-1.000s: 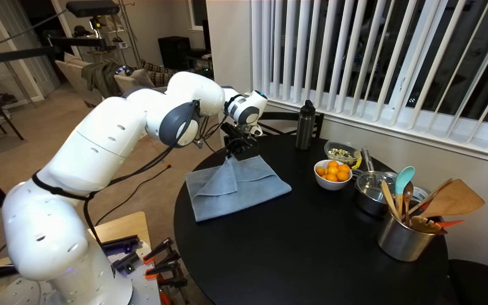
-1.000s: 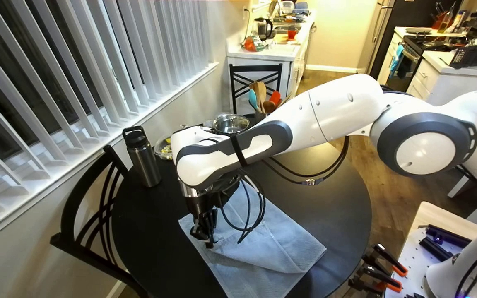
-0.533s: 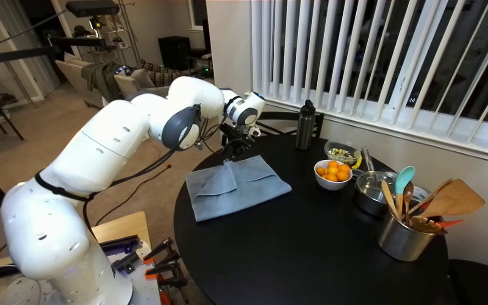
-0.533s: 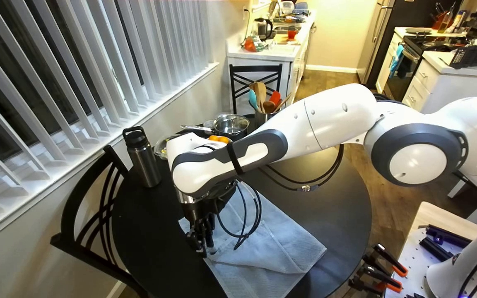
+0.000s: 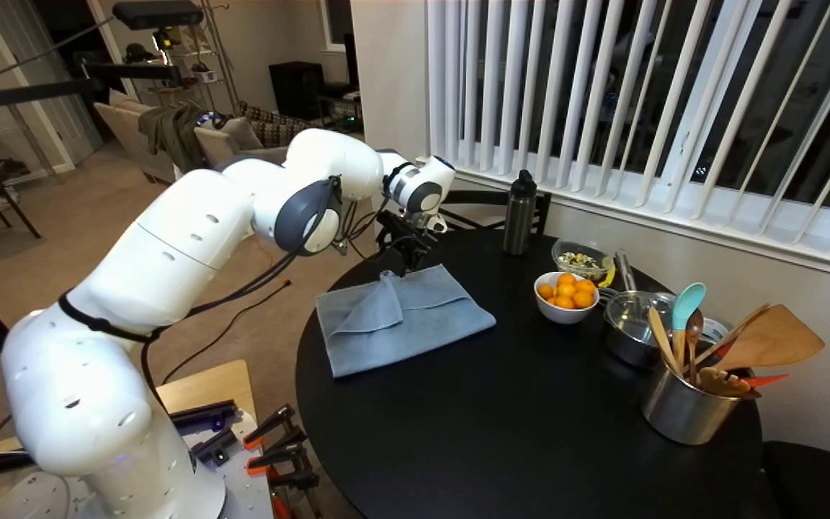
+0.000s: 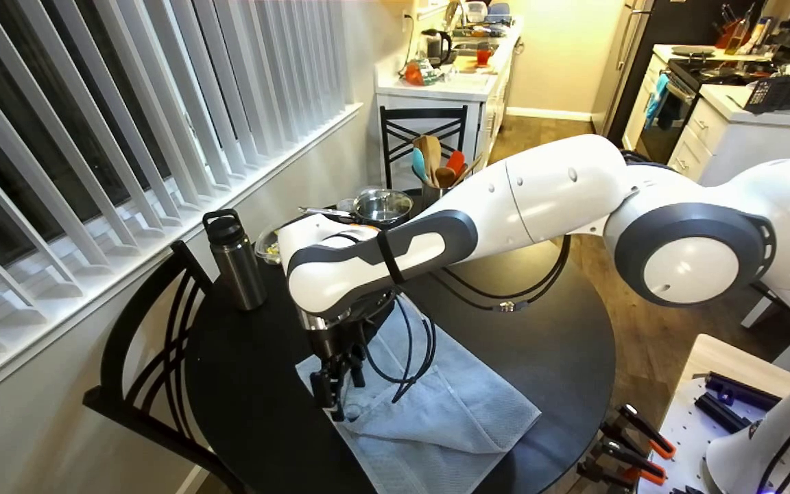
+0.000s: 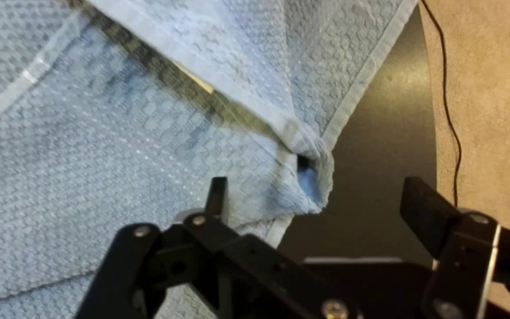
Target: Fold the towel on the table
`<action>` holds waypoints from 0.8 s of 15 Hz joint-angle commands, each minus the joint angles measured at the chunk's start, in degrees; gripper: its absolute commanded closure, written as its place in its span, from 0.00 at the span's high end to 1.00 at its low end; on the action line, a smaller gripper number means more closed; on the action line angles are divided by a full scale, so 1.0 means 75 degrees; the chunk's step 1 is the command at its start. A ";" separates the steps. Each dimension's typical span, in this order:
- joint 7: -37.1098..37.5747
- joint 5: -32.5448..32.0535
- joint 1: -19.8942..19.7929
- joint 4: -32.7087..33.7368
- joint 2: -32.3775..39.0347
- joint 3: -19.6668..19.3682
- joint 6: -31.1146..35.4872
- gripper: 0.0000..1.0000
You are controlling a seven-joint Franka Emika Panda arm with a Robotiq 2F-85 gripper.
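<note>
My gripper (image 7: 314,195), jaws spread wide and holding nothing. In the wrist view, one fingertip shows over the partly folded towel (image 7: 104,186), the other beyond its hem, near the edge of the black table (image 7: 379,155); a puckered peak of cloth appears between. In an exterior view, the towel lies near the table's rim, a narrow strip of top separating it from the white bowl (image 5: 563,316).

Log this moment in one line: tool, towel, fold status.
tool: open, gripping nothing | towel: on table, partly folded, bunched up near tool | fold: looks unfinished
</note>
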 commanded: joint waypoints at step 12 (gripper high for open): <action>-0.2749 -0.2554 -0.0505 -0.3014 -0.1821 -0.0164 0.0067 1.00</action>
